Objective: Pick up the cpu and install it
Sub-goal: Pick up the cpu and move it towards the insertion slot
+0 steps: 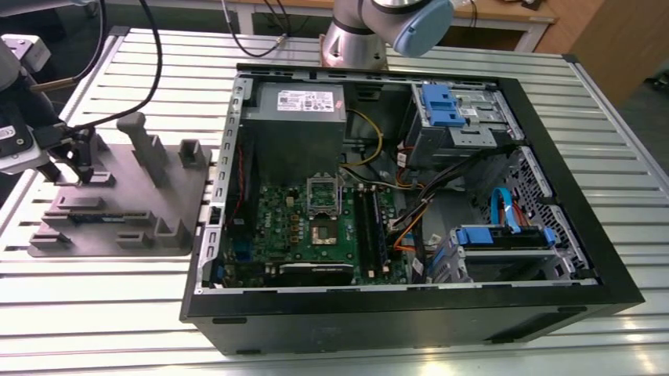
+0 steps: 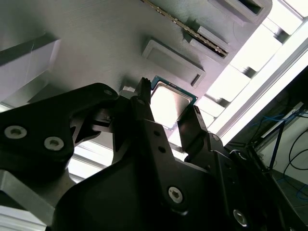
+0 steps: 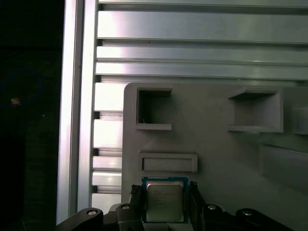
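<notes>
**Stage in hand: pick-up.**

1. At the exterior view's left, the gripper (image 1: 71, 168) is lowered onto the grey parts fixture (image 1: 157, 227), which lies on the slatted aluminium table (image 1: 105, 313). The fixture and the table are well apart from the install location.

2. In both wrist views the cpu (image 3: 165, 201) lies flat, with its shiny metal top facing up, on the fixture near the fixture's edge. It sits just beside a shallow rectangular raised frame (image 3: 167, 162).

3. End effector state: the two fingers (image 3: 136, 199) stand one at each opposite edge of the cpu, with no gap visible on either side. By judgement they are pinching the chip by its rim. The pictures do not settle whether the cpu has left the fixture surface. It appears level and low against it.

4. At the exterior view's right of the fixture stands the open computer case (image 1: 418, 313). Its green motherboard (image 1: 282, 235) carries the processor socket (image 1: 322, 205), which appears uncovered and unoccupied.

**Requirements for the next move (judgement).**
- The grip is on thin edges, so any lift should be straight up and should keep the chip level.
- Transfer must clear the case wall nearest the fixture.
- The chip's orientation must match the socket before it is lowered. It should be set down without side force.
</notes>
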Robot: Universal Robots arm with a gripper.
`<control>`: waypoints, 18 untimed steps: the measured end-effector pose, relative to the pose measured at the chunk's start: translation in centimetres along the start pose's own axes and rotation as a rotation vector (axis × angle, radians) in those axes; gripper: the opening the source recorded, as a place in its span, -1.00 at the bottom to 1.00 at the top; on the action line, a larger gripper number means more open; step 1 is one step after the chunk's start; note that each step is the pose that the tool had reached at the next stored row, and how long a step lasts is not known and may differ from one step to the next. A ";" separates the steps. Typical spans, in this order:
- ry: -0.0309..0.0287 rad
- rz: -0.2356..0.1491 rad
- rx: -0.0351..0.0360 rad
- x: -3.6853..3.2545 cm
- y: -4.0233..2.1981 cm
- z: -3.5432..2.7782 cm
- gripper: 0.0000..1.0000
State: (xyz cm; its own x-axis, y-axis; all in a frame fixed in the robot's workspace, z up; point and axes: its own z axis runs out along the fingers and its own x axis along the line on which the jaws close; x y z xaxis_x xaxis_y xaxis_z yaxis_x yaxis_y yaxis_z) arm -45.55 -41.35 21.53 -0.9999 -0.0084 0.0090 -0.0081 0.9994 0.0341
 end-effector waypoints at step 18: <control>0.0000 0.000 0.0000 0.00 0.02 -0.47 -0.06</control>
State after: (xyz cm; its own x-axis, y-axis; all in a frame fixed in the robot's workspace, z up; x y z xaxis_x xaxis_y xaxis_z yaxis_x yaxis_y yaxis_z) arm -45.55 -41.35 22.00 -0.9999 -0.0084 0.0090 -0.0081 0.9994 0.0341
